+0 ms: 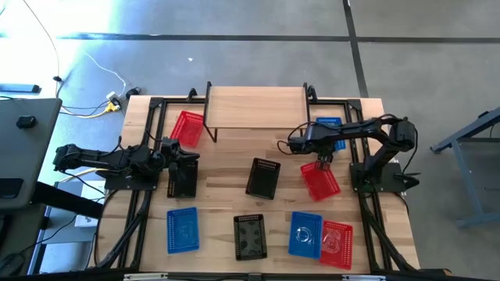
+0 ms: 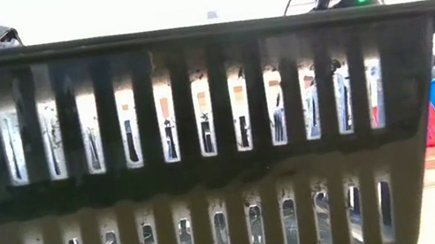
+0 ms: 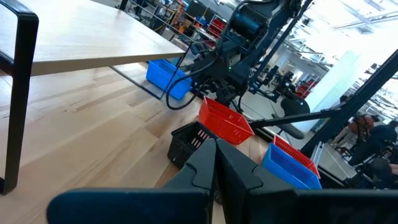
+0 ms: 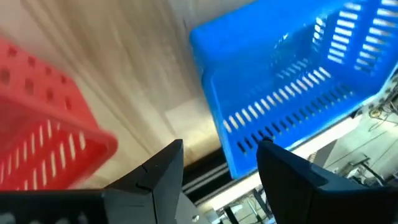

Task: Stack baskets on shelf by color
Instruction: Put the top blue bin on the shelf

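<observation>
**Right arm hovers with fingers half open between red and blue baskets**

On the light wooden tabletop (image 1: 226, 160), small perforated plastic baskets in red, blue and black lie scattered around the low shelf with a pale plank top and thin black legs (image 1: 254, 107), which stands at the far edge with nothing on it. The right gripper (image 1: 323, 161) hangs with its fingers about half open and empty over the far end of a red slotted basket (image 1: 321, 181), close to a blue basket (image 1: 331, 129) at the shelf's right end. The left gripper (image 1: 190, 156) has its fingers pressed together, holding nothing, just above a black basket (image 1: 182, 179) near the table's left side. Another red basket (image 1: 186, 128) sits tilted by the shelf's left legs, and a second black basket (image 1: 262, 177) lies at the table's middle. Along the near edge sit a blue basket (image 1: 182, 229), a black one (image 1: 250, 236), another blue (image 1: 305, 234) and a red (image 1: 337, 243).
</observation>
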Action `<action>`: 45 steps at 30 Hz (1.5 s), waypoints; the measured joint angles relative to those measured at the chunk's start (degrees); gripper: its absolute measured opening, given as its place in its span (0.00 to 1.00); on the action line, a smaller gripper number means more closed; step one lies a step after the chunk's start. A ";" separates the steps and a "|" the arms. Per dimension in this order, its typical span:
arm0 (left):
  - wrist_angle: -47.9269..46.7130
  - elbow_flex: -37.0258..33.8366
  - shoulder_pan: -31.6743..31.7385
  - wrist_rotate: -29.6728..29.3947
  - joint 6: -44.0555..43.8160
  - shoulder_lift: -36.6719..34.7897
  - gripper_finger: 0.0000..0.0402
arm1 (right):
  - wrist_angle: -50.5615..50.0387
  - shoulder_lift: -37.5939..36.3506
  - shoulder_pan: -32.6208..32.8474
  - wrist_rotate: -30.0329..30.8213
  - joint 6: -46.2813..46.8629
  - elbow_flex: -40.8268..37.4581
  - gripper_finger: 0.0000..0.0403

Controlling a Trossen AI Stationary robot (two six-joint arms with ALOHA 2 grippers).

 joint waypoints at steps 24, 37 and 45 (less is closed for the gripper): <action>-0.02 0.00 0.00 0.00 0.04 0.00 0.01 | 0.52 -30.56 0.49 -5.05 -0.53 0.02 0.47; -0.02 0.00 0.00 0.02 0.04 0.00 0.01 | 1.10 -34.92 -11.54 -2.08 21.12 0.02 0.47; -0.02 0.00 0.00 0.26 0.04 0.00 0.01 | 1.22 -34.68 -22.29 -2.16 30.68 0.02 0.47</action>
